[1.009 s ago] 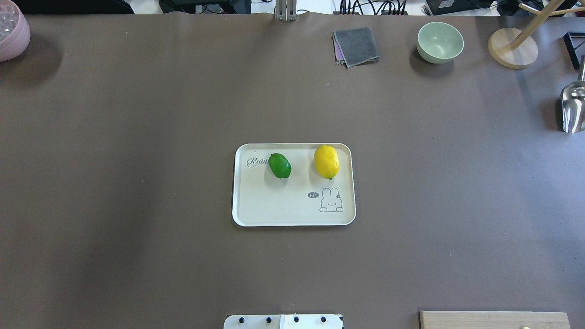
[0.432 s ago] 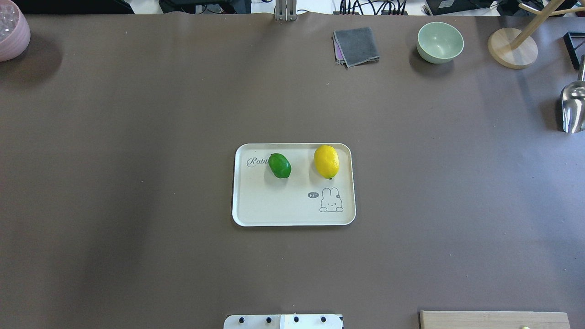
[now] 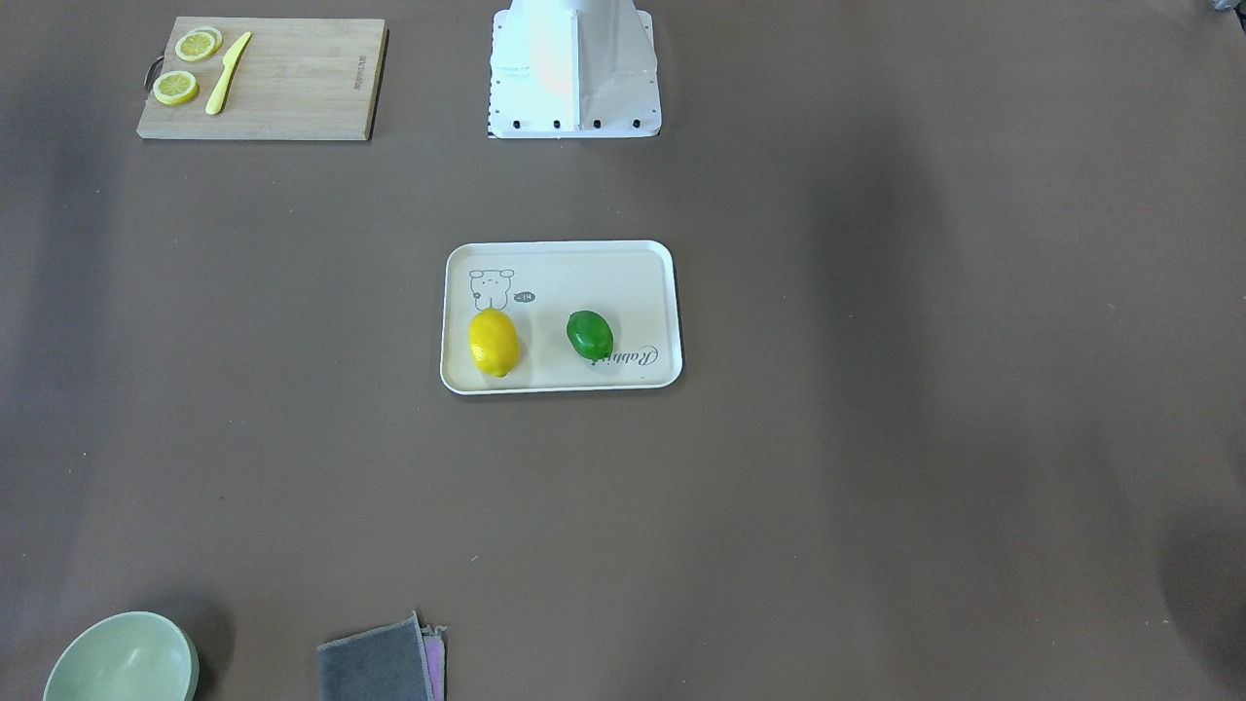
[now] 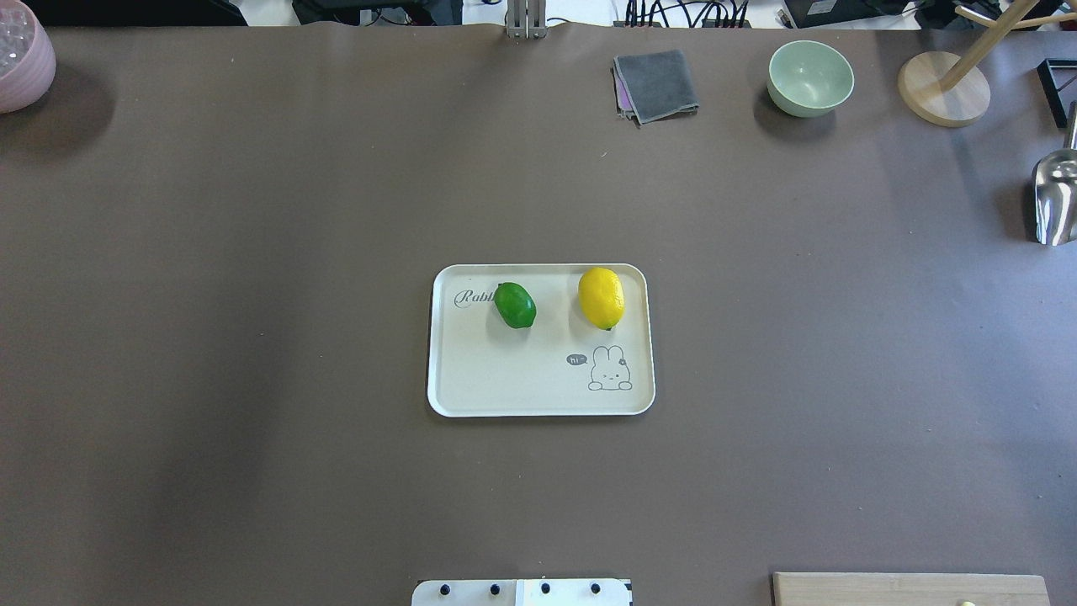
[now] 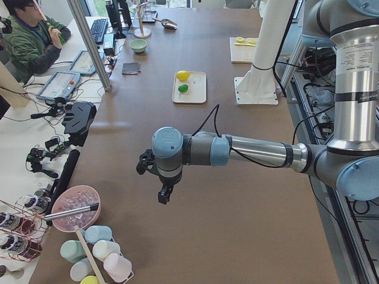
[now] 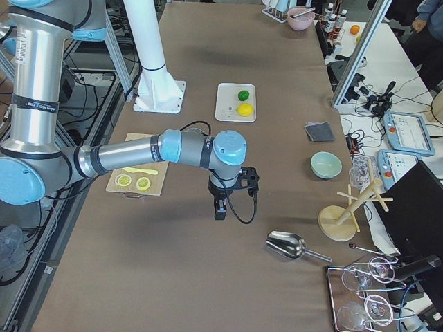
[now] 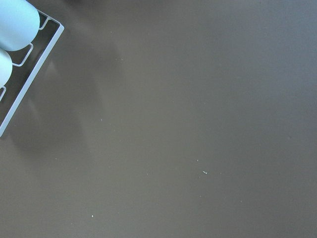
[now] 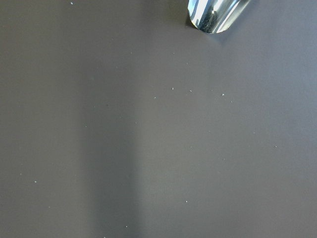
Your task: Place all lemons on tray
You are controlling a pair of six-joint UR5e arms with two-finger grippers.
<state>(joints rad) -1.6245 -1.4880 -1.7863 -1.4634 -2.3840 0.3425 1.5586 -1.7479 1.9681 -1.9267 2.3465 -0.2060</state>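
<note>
The cream tray [image 4: 471,379] with the rabbit drawing lies mid-table. The yellow lemon [image 4: 601,298] and the green lemon [image 4: 514,305] both rest on its far half, apart from each other. They also show in the front view, yellow lemon [image 3: 494,342] and green lemon [image 3: 590,335] on the tray [image 3: 584,277]. My left gripper [image 5: 164,193] hangs over bare table far to the left, seen only in the exterior left view. My right gripper [image 6: 219,209] hangs over bare table far to the right, seen only in the exterior right view. I cannot tell if either is open or shut.
A bamboo cutting board [image 3: 292,88] with lemon slices [image 3: 176,87] and a yellow knife [image 3: 227,73] lies near the base. A green bowl [image 4: 809,77], grey cloth [image 4: 656,84], wooden stand [image 4: 942,88], metal scoop [image 4: 1056,198] and pink bowl [image 4: 21,59] line the edges.
</note>
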